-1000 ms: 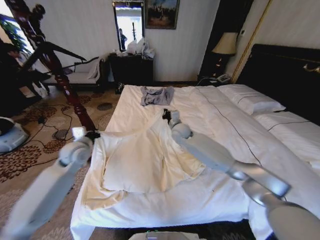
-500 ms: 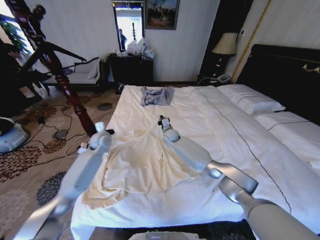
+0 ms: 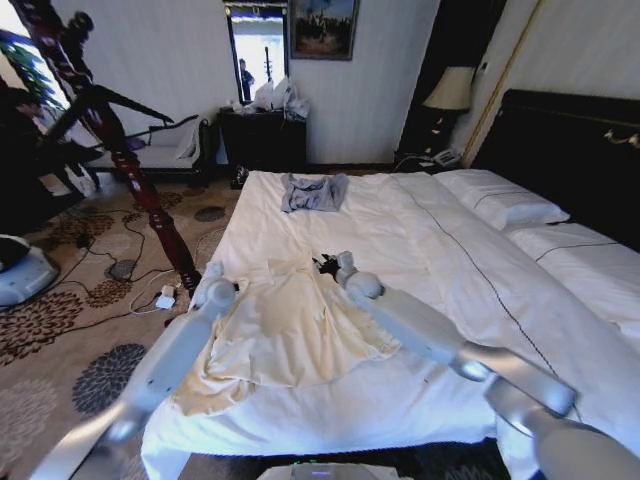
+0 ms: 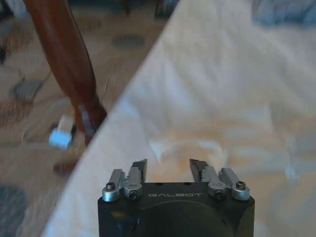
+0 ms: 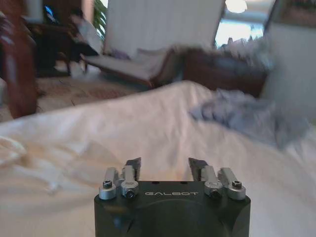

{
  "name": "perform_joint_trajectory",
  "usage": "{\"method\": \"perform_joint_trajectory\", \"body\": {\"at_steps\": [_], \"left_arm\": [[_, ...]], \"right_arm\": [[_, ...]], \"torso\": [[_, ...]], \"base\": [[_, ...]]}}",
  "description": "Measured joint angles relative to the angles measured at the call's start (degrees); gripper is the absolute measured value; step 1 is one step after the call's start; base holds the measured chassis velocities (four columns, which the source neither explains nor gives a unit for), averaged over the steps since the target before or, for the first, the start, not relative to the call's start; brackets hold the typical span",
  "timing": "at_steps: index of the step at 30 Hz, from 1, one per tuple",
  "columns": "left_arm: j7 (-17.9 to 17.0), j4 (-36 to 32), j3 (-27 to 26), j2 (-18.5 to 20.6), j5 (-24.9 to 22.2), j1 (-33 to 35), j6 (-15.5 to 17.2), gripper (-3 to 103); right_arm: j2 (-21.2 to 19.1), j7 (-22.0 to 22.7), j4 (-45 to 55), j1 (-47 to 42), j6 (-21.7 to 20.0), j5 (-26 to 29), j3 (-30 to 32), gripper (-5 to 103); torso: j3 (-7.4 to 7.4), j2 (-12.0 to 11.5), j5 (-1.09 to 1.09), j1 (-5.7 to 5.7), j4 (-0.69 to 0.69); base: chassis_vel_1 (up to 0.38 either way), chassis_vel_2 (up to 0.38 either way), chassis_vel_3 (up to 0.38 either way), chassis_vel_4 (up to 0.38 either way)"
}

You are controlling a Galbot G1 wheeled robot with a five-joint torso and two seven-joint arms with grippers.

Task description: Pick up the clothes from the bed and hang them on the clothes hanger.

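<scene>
While spread flat, clothes (image 3: 285,330) on bed (image 3: 400,220)

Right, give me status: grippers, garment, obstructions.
Left gripper open, over the cream garment at the bed's left edge. Right gripper open, by its far end. Grey-blue garment lies farther up, apart.

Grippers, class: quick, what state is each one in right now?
Left gripper: open, empty, over the clothes.
Right gripper: open, empty, above the bed.
</scene>
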Motion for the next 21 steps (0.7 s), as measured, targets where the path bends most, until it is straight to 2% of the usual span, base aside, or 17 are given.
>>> {"method": "perform_joint_trajectory", "body": {"at_steps": [1,2,3,4,5,6,7,8,9,10,12,14,15,17,19,20,21], "left_arm": [[0.0,0.0,0.0,0.0,0.0,0.0,0.0,58],[2.3,-1.4,-1.8,1.3,1.7,1.0,-1.5,58],[4.6,-3.2,-4.7,2.9,2.8,2.5,-3.2,64],[5.9,-5.1,-7.9,4.4,3.0,3.9,-4.5,69],[6.6,-7.0,-11.0,6.0,3.0,5.3,-5.5,74],[6.6,-7.0,-11.0,6.0,3.0,5.3,-5.5,74],[8.2,-9.8,-15.3,8.3,3.4,8.1,-7.1,80],[9.4,-11.6,-18.0,9.7,4.4,10.6,-8.4,80],[10.8,-14.2,-22.0,11.5,6.7,14.1,-10.0,85],[10.8,-14.2,-22.0,11.5,6.7,14.1,-10.0,85],[11.8,-19.5,-28.6,13.1,10.1,19.8,-12.6,95],[13.8,-25.8,-36.2,13.3,12.4,25.7,-14.7,100],[13.8,-25.8,-36.2,13.3,12.4,25.7,-14.7,100],[17.2,-30.9,-43.2,14.6,11.8,30.7,-16.6,100],[21.4,-33.1,-50.9,17.3,6.9,34.4,-18.8,100],[21.4,-33.1,-50.9,17.3,6.9,34.4,-18.8,100],[23.1,-32.9,-54.7,19.4,3.0,35.2,-19.5,100]], "right_arm": [[0.0,0.0,0.0,0.0,0.0,0.0,0.0,54],[-0.8,0.0,2.0,0.0,1.3,0.1,0.6,59],[-1.6,0.6,4.2,0.0,2.3,0.8,1.9,65],[-2.3,2.1,6.6,0.0,3.3,1.6,3.4,65],[-2.8,3.9,8.8,-0.2,4.9,2.4,5.2,70],[-2.8,3.9,8.8,-0.2,4.9,2.4,5.2,70],[-3.4,5.5,10.8,-0.8,7.7,3.3,8.0,76],[-3.8,6.1,12.0,-1.6,10.1,3.9,10.8,80],[-4.2,6.2,13.0,-3.2,13.2,4.4,14.4,86],[-4.2,6.2,13.0,-3.2,13.2,4.4,14.4,86],[-4.6,6.2,13.8,-7.1,17.9,4.7,22.6,96],[-4.5,6.5,15.6,-11.6,19.6,5.0,30.7,99],[-4.5,6.5,15.6,-11.6,19.6,5.0,30.7,99],[-4.2,7.3,19.2,-16.3,19.3,6.0,38.6,100],[-3.7,7.6,23.0,-21.3,18.4,6.8,45.2,100],[-3.7,7.6,23.0,-21.3,18.4,6.8,45.2,100],[-3.4,7.6,24.8,-24.1,18.0,6.9,48.5,100]], "torso": [[0.00,0.0,0.00,0.00,0.00],[0.00,0.0,0.00,0.00,0.02],[0.00,0.0,-0.01,0.00,0.02],[-0.01,0.0,-0.03,-0.01,0.03],[-0.01,0.0,-0.02,-0.01,0.03],[-0.01,0.0,-0.02,-0.01,0.03],[-0.01,0.0,0.02,-0.02,0.04],[-0.01,0.0,0.00,-0.01,0.06],[-0.01,0.0,-0.05,-0.02,0.05],[-0.01,0.0,-0.05,-0.02,0.05],[-0.01,0.0,0.01,-0.01,0.01],[-0.01,0.0,0.00,-0.01,-0.01],[-0.01,0.0,0.00,-0.01,-0.01],[-0.01,0.0,0.01,-0.01,-0.02],[-0.01,0.0,-0.02,-0.02,0.04],[-0.01,0.0,-0.02,-0.02,0.04],[-0.01,0.0,-0.01,-0.02,0.06]], "base": [[0.000,0.000,0.000,0.000],[0.000,0.000,0.000,0.000],[0.000,0.000,0.000,0.000],[0.000,0.000,0.000,0.000],[0.000,0.000,0.000,0.000],[0.000,0.000,0.000,0.000],[0.000,0.000,0.000,0.000],[0.000,0.000,0.000,0.000],[0.000,0.000,0.000,0.000],[0.000,0.000,0.000,0.000],[0.000,0.000,0.000,0.000],[0.000,0.000,0.000,0.000],[0.000,0.000,0.000,0.000],[0.000,0.000,0.000,0.000],[0.000,0.000,0.000,0.000],[0.000,0.000,0.000,0.000],[0.000,0.000,0.000,0.000]]}}
